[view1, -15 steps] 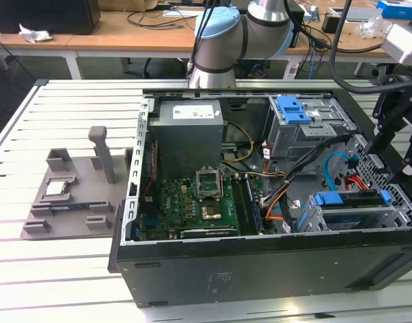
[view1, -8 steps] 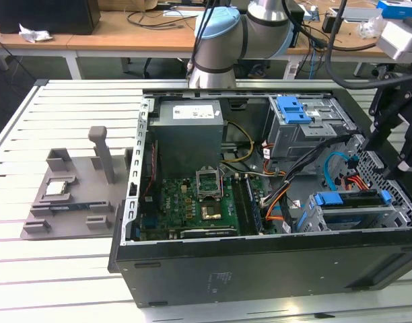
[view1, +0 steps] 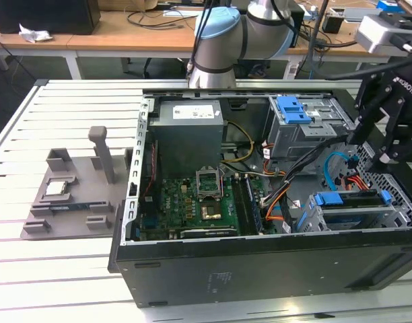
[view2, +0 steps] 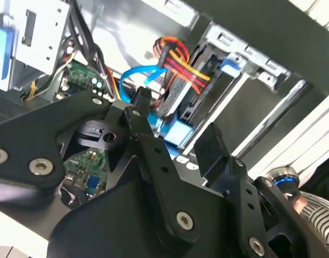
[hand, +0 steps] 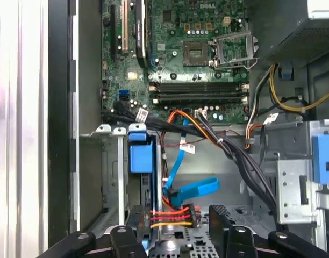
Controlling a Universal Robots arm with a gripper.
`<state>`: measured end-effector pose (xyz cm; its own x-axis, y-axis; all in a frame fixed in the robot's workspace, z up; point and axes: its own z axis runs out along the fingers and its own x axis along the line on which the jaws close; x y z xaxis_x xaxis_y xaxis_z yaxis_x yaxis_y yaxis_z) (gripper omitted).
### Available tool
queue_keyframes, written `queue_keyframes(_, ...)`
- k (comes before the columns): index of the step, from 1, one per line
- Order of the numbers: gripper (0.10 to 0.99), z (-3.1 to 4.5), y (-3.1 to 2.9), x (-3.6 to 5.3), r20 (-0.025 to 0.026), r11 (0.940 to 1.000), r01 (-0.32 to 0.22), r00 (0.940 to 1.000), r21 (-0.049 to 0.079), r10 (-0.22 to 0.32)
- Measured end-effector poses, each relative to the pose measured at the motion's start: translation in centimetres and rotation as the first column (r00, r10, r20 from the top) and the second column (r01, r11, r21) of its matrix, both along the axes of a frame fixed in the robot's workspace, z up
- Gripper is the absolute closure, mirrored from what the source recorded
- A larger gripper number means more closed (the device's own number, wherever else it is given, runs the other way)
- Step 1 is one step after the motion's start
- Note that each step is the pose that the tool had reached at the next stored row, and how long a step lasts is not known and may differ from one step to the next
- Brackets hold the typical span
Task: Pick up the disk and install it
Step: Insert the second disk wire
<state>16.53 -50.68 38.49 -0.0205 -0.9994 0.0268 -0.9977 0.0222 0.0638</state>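
The disk [view1: 347, 200] sits on edge in the drive cage at the near corner of the open computer case, on the exterior view's right, with its blue carrier bracket uppermost. Red, yellow and orange wires and a blue data cable [hand: 191, 188] run to its end. My gripper [view1: 372, 149] hangs just above and behind the cage, open, with nothing between its black fingers. In both wrist views the disk's blue tab [hand: 140, 156] [view2: 178, 130] lies just beyond my gripper [hand: 178, 215] [view2: 175, 121].
The case holds a green motherboard [view1: 199, 202], a grey power supply [view1: 189, 131] and an upper drive bay with a blue latch plate [view1: 293, 109]. On the slatted table, a grey fixture [view1: 71, 195] with a small silver chip [view1: 58, 188] stands on the exterior view's left.
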Motion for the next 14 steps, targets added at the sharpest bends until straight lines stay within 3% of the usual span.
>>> queue_keyframes(3, 0.486, -0.27, -0.21, -0.60, -0.0005, 0.9999, -0.011, 0.9999, 0.000, 0.011)
queue_keyframes(8, 0.486, -1.06, -0.88, -0.66, -0.0112, 0.9995, -0.032, 0.9994, 0.000, 0.032)
queue_keyframes(14, 0.486, -1.46, -0.97, -0.68, -0.0113, 0.9995, -0.033, 0.9994, 0.000, 0.033)
